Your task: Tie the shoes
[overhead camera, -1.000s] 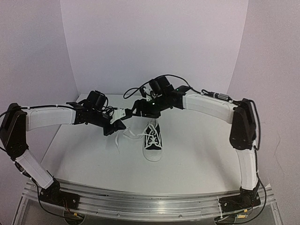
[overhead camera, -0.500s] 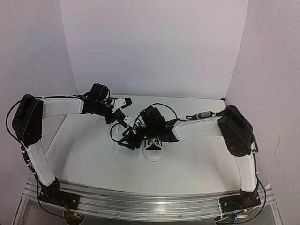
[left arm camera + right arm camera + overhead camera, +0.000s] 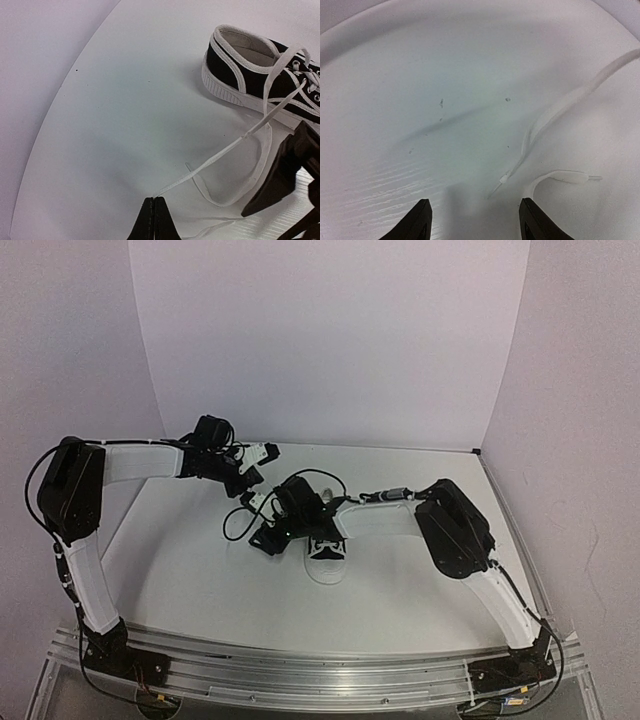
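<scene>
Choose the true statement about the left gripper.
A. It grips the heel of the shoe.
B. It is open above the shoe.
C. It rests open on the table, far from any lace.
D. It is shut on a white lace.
D: in the left wrist view, the left gripper is closed, and a lace runs stretched from its tip to the shoe.

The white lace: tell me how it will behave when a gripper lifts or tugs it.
Probably floppy: the lace lies in a slack loop on the table and runs straight only toward the shut left gripper. Likely thin and hard to pinch: its end lies flat ahead of the open right gripper. A hard tug may drag the small sneaker, which looks light.
</scene>
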Motion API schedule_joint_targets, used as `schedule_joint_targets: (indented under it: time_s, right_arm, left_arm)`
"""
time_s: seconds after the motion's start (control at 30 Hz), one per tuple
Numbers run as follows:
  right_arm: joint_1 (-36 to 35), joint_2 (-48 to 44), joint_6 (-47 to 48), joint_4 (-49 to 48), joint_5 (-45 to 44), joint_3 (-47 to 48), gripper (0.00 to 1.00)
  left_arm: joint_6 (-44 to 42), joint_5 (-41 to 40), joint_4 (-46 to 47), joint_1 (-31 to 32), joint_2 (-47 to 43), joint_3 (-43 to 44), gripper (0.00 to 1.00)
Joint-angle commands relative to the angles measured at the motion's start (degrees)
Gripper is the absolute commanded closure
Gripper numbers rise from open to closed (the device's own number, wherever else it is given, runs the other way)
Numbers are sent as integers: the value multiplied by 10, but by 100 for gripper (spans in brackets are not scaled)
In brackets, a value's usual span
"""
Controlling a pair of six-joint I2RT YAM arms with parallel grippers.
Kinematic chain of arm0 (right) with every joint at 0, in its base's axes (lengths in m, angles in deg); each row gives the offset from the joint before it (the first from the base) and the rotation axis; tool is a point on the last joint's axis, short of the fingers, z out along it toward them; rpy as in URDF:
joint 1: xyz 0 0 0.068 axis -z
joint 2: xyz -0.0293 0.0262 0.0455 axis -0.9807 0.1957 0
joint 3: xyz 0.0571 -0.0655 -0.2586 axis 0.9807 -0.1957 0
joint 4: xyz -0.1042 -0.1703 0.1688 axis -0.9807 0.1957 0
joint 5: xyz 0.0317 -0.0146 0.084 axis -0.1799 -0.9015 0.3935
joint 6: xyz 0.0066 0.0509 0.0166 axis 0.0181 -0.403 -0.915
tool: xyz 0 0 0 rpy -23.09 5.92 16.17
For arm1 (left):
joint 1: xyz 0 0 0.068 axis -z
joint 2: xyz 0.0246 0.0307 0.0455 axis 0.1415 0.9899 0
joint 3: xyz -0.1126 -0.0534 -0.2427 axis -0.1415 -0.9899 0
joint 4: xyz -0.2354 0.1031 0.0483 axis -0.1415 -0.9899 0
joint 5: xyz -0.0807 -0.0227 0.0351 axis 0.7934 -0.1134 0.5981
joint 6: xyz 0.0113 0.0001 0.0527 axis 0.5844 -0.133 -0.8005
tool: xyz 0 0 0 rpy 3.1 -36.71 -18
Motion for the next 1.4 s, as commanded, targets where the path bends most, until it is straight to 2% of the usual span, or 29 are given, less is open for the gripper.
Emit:
schedule_joint_targets:
  time_s: [0.0, 0.3, 0.5, 0.63, 0.87, 0.93, 1.0, 1.1, 1.23, 1.37]
  right_arm:
    - [16, 31, -21, 66, -51, 63, 42]
    - [27, 41, -54, 90, -69, 67, 46]
    - [27, 45, -60, 126, -58, 83, 66]
    - [27, 34, -67, 132, -31, 56, 83]
    - [19, 17, -65, 141, -29, 25, 83]
    - [19, 17, -66, 144, -32, 21, 88]
    - [18, 11, -71, 144, -29, 17, 98]
    - [13, -14, -61, 143, 5, 14, 100]
    - [7, -93, -69, 118, 130, -14, 100]
    - [7, -195, -134, 42, 175, -140, 100]
  left_arm:
    - [-9, 14, -5, 6, 7, 23, 100]
    - [-19, 9, 1, 3, 14, 24, 100]
    - [-17, 7, 1, 3, 18, 27, 100]
    - [-13, 7, -3, 2, 17, 29, 100]
    - [-10, 7, -8, 3, 18, 30, 100]
    - [-8, 7, -11, 2, 20, 33, 100]
    - [-7, 7, -15, 3, 21, 36, 100]
    - [-6, 8, -21, 2, 21, 36, 100]
    - [-4, 10, -37, 3, 15, 26, 100]
    - [3, 30, -48, 6, -4, -16, 100]
